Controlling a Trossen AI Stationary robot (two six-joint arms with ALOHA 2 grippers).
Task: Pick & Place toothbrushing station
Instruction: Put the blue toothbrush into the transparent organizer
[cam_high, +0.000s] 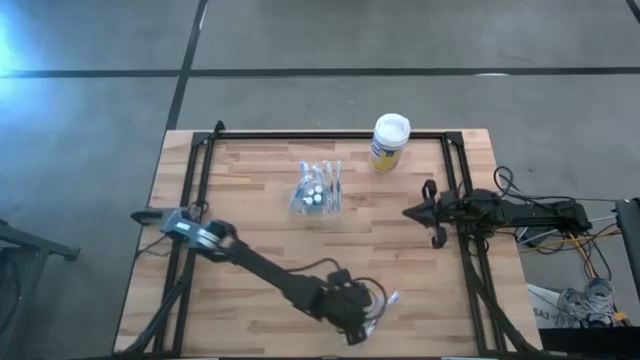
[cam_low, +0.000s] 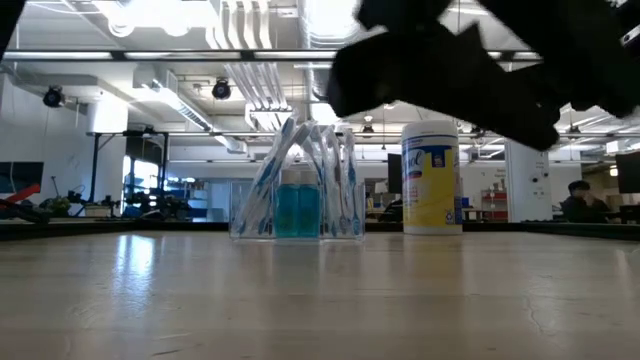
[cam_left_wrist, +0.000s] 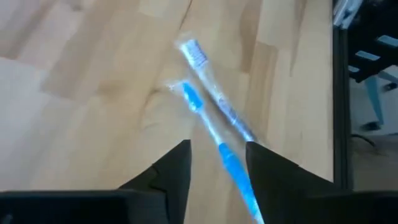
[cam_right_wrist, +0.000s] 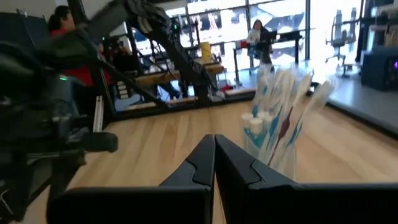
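- The clear holder (cam_high: 317, 190) stands upright near the middle of the table (cam_high: 250, 230). Slim white, blue and pink toothbrushes (cam_low: 272, 180) lean inside it, tips up, with tiny white-capped teal bottles.
- A big white canister (cam_high: 388, 142) with a yellow label stands near the holder.
- The left gripper (cam_left_wrist: 217, 163) is well apart from the holder, at the table's near edge. Its fingers (cam_left_wrist: 177, 171) are a little apart, above a loose blue toothbrush (cam_left_wrist: 217, 146) pointing away.
- The right gripper (cam_right_wrist: 214, 155) waits beside the holder, past the canister, fingers pressed together, holding nothing.

Bare wood lies between the right gripper (cam_high: 409, 212) and the toothbrushing station (cam_high: 318, 188) ahead of it; the canister (cam_high: 388, 143) stands off to one side.
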